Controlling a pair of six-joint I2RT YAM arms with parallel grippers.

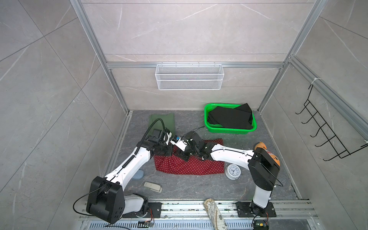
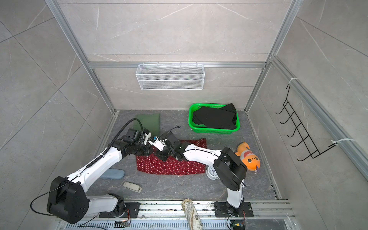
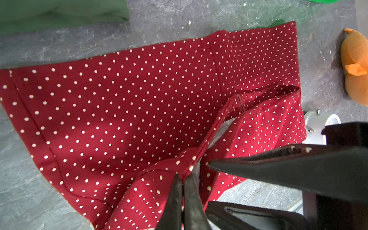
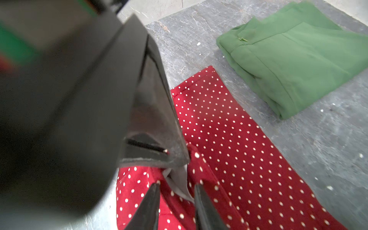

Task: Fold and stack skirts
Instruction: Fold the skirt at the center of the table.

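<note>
Red dotted skirt [image 1: 189, 167]: spread on grey marbled surface [image 1: 189, 187], edge pinched by closed left gripper [image 3: 182, 176]. Right gripper [image 4: 177, 187]: jaws parted astride same fold. Green skirt [image 1: 162, 121]: folded, far left. Black skirt [image 1: 231, 117]: in green basket [image 1: 229, 130]. Grey-tiled walls [image 1: 189, 29].

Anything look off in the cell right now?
Red dotted skirt isn't flat: its edge is bunched up where the left hand pinches it. Black skirt sits crooked in the green basket, a corner poking over the rim.
</note>
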